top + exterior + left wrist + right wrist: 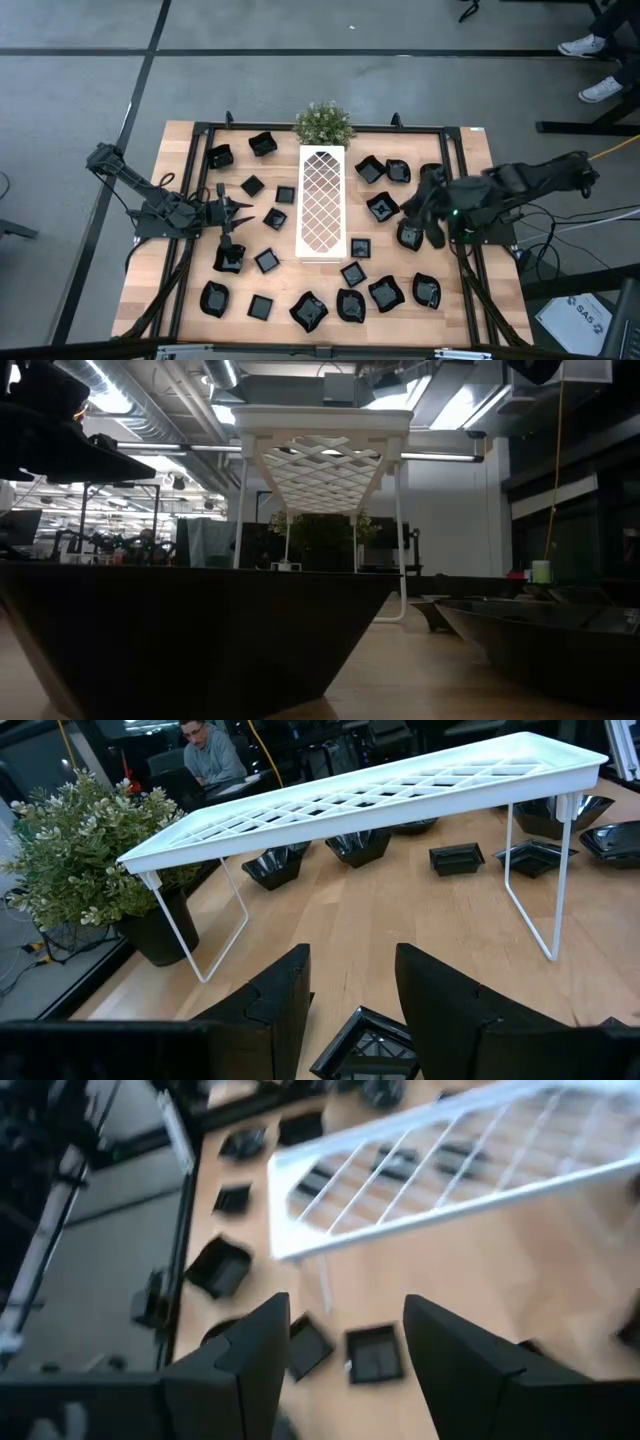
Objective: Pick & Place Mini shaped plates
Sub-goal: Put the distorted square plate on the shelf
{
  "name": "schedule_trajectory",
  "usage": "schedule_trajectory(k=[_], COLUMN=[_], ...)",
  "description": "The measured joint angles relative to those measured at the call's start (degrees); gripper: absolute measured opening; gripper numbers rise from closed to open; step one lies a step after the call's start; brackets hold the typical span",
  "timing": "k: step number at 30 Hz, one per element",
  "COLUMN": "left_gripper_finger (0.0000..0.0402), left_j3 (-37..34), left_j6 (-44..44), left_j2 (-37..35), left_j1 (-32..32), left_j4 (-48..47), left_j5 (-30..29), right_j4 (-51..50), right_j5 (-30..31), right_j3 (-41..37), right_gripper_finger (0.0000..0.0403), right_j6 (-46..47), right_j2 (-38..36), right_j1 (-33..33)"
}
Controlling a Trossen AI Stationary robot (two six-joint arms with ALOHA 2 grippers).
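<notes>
While both arms hovered over the wooden table (190,300), the left gripper (240,205) and right gripper (425,222) stood released, holding nothing (mini shaped plates (275,218) lay scattered around each), flanking the white lattice tray (322,200).

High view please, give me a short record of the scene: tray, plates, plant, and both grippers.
tray: long white lattice tray, on legs, table centre, nothing on it
plates: small black dishes scattered on the table either side of it
plant: green potted plant at the tray's far end
left gripper: open, empty, left of tray
right gripper: open, empty, right of tray
</notes>
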Motion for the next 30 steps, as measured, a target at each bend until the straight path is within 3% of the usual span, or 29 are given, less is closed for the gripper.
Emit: schedule_trajectory(k=[13,19,25,30], left_gripper_finger=[0.0143,0.0143,0.0143,0.0143], left_j3=[0.0,0.0,0.0,0.0], left_j6=[0.0,0.0,0.0,0.0], left_j2=[0.0,0.0,0.0,0.0], left_j1=[0.0,0.0,0.0,0.0], left_j4=[0.0,0.0,0.0,0.0], left_j5=[0.0,0.0,0.0,0.0], right_j4=[-0.1,-6.0,-12.8,-12.0], right_j5=[-2.5,-2.7,6.1,15.1], right_j3=[0.0,0.0,0.0,-2.9], right_gripper_finger=[0.0197,0.0197,0.0197,0.0197], right_j6=[1.4,-1.4,-9.4,-15.6], right_j2=[13.5,18.4,22.3,23.8], right_j1=[9.3,10.6,10.6,10.1])
